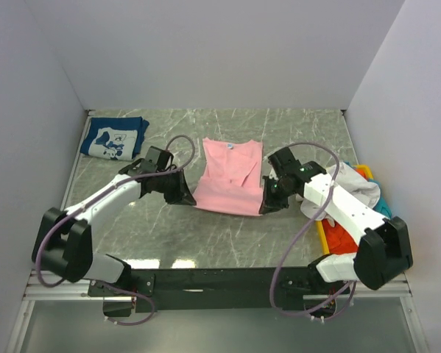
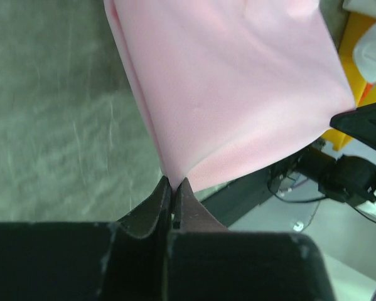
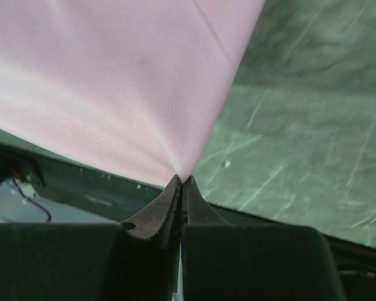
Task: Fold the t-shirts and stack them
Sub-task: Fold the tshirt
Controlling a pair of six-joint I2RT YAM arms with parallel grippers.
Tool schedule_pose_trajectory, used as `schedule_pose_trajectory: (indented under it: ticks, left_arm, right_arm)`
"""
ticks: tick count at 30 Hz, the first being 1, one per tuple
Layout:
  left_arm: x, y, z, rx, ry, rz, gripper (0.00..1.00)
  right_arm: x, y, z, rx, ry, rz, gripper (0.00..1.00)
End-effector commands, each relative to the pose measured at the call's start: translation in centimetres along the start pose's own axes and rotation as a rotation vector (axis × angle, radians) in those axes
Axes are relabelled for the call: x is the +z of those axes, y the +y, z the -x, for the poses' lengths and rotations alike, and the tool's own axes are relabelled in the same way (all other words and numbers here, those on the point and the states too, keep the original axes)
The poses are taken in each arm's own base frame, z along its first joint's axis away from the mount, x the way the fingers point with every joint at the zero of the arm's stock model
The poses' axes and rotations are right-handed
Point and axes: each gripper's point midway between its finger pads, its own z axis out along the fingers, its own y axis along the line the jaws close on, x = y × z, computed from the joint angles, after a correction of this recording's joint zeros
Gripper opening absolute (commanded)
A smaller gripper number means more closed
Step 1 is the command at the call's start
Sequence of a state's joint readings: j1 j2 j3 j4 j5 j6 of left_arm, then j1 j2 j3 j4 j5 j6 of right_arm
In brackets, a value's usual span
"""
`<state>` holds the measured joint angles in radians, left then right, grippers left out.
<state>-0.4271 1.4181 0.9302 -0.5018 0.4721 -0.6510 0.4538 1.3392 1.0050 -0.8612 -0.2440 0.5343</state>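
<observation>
**Pink tee (image 1: 231, 176) pinched at two corners**

Upper left of the top view: folded navy tee (image 1: 115, 138) on the table (image 1: 205, 235). Centre: left claw (image 2: 174, 183) clamped on the pink tee, lower-left corner; right claw (image 3: 181, 180) clamped on the lower-right corner. Right edge: heaped tees (image 1: 356, 193).

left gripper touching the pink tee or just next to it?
Touching. Left wrist view: the left gripper is shut on a corner of the pink tee, with the cloth fanning out from between its fingers.
</observation>
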Motion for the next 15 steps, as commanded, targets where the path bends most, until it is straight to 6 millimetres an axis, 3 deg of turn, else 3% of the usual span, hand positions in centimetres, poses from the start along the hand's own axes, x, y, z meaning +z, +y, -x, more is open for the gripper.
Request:
schedule_pose_trajectory:
  ticks: [1, 9, 12, 15]
  left_arm:
    - [-2.4, 0.8, -3.0, -0.057, 0.059, 0.049, 0.00]
    - [-7.5, 0.4, -8.8, -0.139, 0.128, 0.044, 0.00]
    - [-8.7, -0.7, -9.3, -0.160, 0.116, 0.004, 0.00]
    - [-8.9, -2.4, -8.6, -0.167, 0.112, -0.064, 0.00]
  right_arm:
    - [-1.4, -0.7, -3.7, 0.001, 0.062, -0.058, 0.00]
    - [-3.7, 0.0, -8.8, 0.061, 0.110, -0.003, 0.00]
    - [-4.6, 0.5, -9.4, 0.093, 0.094, 0.030, 0.00]
    - [-5.2, 1.3, -8.5, 0.106, 0.053, 0.055, 0.00]
